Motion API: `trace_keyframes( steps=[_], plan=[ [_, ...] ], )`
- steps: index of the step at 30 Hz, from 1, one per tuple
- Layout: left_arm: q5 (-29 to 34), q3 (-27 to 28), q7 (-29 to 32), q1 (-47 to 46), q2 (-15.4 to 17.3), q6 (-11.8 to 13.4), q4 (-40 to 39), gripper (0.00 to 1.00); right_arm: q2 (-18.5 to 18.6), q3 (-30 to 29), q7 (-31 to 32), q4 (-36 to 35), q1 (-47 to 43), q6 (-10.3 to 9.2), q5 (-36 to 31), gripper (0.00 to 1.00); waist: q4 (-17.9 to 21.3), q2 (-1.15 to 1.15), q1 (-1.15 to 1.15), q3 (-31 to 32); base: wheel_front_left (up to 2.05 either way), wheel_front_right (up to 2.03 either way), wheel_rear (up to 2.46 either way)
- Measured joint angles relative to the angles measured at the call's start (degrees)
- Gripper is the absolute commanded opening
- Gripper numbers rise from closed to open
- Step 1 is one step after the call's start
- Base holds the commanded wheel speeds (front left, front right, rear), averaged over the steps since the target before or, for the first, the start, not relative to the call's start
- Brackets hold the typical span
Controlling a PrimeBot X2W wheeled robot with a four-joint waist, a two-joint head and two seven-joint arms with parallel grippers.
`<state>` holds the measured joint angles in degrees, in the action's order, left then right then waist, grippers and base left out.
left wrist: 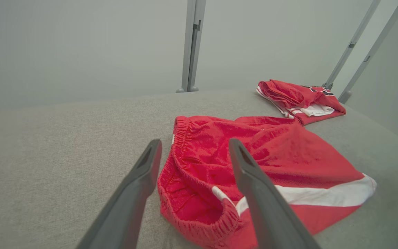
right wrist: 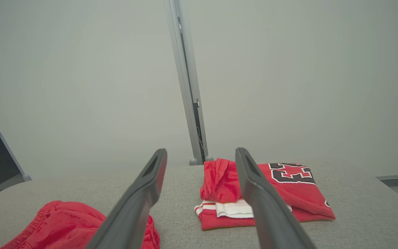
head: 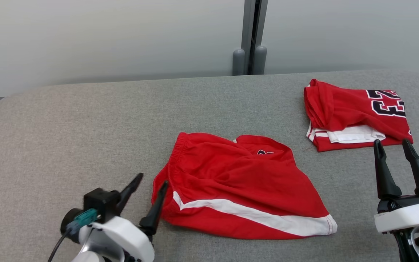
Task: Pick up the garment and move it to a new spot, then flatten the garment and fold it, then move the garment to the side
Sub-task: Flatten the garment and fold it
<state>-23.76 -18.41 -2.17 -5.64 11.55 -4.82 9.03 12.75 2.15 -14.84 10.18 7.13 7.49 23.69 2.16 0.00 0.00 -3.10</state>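
The garment (head: pixel 238 182), a pair of red shorts, lies crumpled but roughly spread on the grey worktop (head: pixel 67 138), directly ahead and to the right of the left tool (head: pixel 152 179). That tool's fingers are spread wide with nothing between them. The elastic waistband (head: pixel 168 163) is the nearest part. In the left wrist view it sits just past the fingertips and partly between them, and whether the right-hand finger touches the cloth I cannot tell. From that waistband the long axis runs away to the left tool's right, along the white stripe (head: pixel 253 214), ending at the leg hem (head: pixel 331 223). So the shorts point waist-first at the left tool and hem-first toward the right tool (head: pixel 391 142). The right tool is also spread and empty. It stands well apart from the hem, with a folded jersey (head: pixel 355 112) just beyond its fingertips. The left arm is clearly the nearer one. I judge that the pick-up turns on closing on the waistband edge just in front of it, while the right arm would have to reach across to its own left for the hem.
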Motion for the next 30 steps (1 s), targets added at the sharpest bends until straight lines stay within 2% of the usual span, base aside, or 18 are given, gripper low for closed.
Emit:
trace_keyframes(
  steps=[8,12,18,19,21,22,23,24,25,26,30],
  plan=[
    [-2.6,-4.9,15.6,-2.2,0.2,-0.8,0.2,1.00,-0.6,0.4,0.0,0.0,0.5,0.00,-0.2,1.00,1.0,0.00,0.00,-0.4,0.00,0.00,0.00],
    [-3.5,-6.2,19.9,-2.8,0.3,-0.9,1.2,1.00,-0.6,0.6,0.0,0.3,0.6,0.00,-0.1,1.00,1.7,0.00,0.00,-0.7,0.00,0.00,0.00],
    [-4.4,-7.3,22.9,-3.1,0.4,-1.0,2.8,1.00,-0.7,0.7,0.0,0.5,1.0,0.00,-0.1,1.00,2.1,0.00,0.00,-1.3,0.00,0.00,0.00],
    [-4.7,-7.4,23.8,-3.1,0.4,-1.0,3.0,0.96,-0.7,0.7,0.0,0.6,1.1,0.00,-0.1,1.00,2.1,0.00,0.00,-1.3,0.00,0.00,0.00],
    [-4.8,-7.6,24.7,-3.1,0.7,-1.0,2.9,0.65,-0.8,0.7,0.0,0.6,1.2,-0.01,-0.1,1.00,2.0,0.00,0.00,-1.4,0.00,0.00,0.00],
    [-4.9,-7.5,24.8,-3.1,0.8,-1.0,2.7,0.65,-0.8,0.7,0.0,0.6,1.2,0.00,-0.1,1.00,1.9,0.00,0.00,-1.4,0.00,0.00,0.00],
    [-5.0,-7.4,24.9,-3.1,1.0,-0.8,2.5,0.49,-0.9,0.6,0.0,0.6,1.2,-0.01,-0.1,1.00,1.8,0.00,0.00,-1.5,0.00,0.00,0.00],
    [-5.0,-7.3,25.2,-3.0,1.3,-0.7,2.2,0.41,-1.0,0.6,0.0,0.6,1.2,0.00,-0.1,1.00,1.6,0.00,0.00,-1.5,0.00,0.00,0.00],
    [-5.1,-7.2,25.2,-2.9,1.6,-0.6,1.9,0.28,-1.0,0.6,0.0,0.6,1.1,0.00,-0.2,1.00,1.5,0.00,0.00,-1.6,0.00,0.00,0.00],
    [-5.2,-6.9,25.1,-2.8,1.8,-0.6,1.6,0.00,-1.0,0.6,0.0,0.6,1.1,0.00,-0.2,1.00,1.3,0.00,0.00,-1.6,0.00,0.00,0.00],
    [-6.1,-6.6,25.2,-1.5,2.6,-0.5,1.2,0.00,-1.0,0.8,0.0,0.9,1.1,0.00,-0.2,1.00,0.5,0.00,0.00,-1.6,0.00,0.00,0.00]
  ],
)
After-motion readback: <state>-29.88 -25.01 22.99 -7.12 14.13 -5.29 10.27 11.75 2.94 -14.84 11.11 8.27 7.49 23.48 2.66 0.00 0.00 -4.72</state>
